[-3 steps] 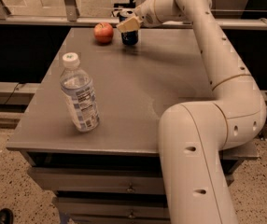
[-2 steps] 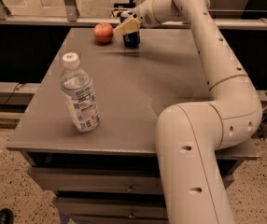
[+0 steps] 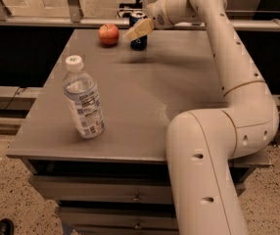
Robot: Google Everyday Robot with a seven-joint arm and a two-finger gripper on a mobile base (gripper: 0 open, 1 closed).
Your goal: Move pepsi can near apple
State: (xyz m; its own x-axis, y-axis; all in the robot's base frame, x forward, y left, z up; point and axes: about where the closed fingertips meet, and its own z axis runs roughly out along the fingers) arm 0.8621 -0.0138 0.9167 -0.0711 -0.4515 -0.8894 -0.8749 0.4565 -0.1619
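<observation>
The grey bench point(image 3: 145, 106) carries a water bottle point(image 3: 83, 104) (front left), with an apple point(image 3: 108, 34) and pepsi can point(image 3: 140, 43) side by side at its far edge; the claw point(image 3: 136, 32) is at the can.

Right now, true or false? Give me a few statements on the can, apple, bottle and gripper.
1. The bottle stands on the near half of the table. True.
2. The apple sits right of the can in the camera view. False: it sits left of the can, with a gap between them.
3. The gripper is at the can, at the table's far end. True.
4. The bottle has no cap. False: a white cap is on it.
</observation>
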